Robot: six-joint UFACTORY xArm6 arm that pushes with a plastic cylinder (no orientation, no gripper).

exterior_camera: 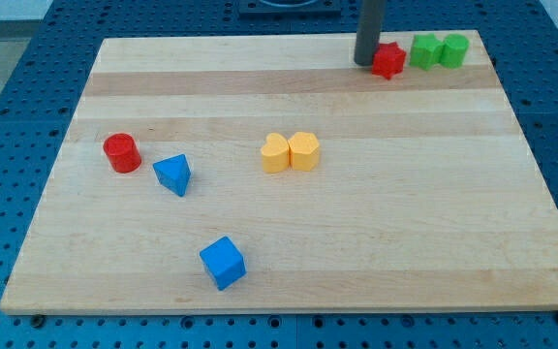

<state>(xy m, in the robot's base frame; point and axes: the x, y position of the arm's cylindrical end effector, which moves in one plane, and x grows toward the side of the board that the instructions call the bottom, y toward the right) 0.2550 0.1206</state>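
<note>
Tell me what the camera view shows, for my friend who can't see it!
My tip sits at the wooden board's top edge, right beside a red star block, with two green blocks to its right. Two yellow blocks touch mid-board; a red cylinder, blue triangle block and blue cube lie lower left.

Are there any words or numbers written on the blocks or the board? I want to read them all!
No words, numbers or signs to read anywhere.
The wooden board is bare wood.
The blocks are plain colour: red star, two green blocks, two yellow blocks, red cylinder, blue triangle, blue cube.
My tip touches the red star's left side; the rod carries no label.
</note>
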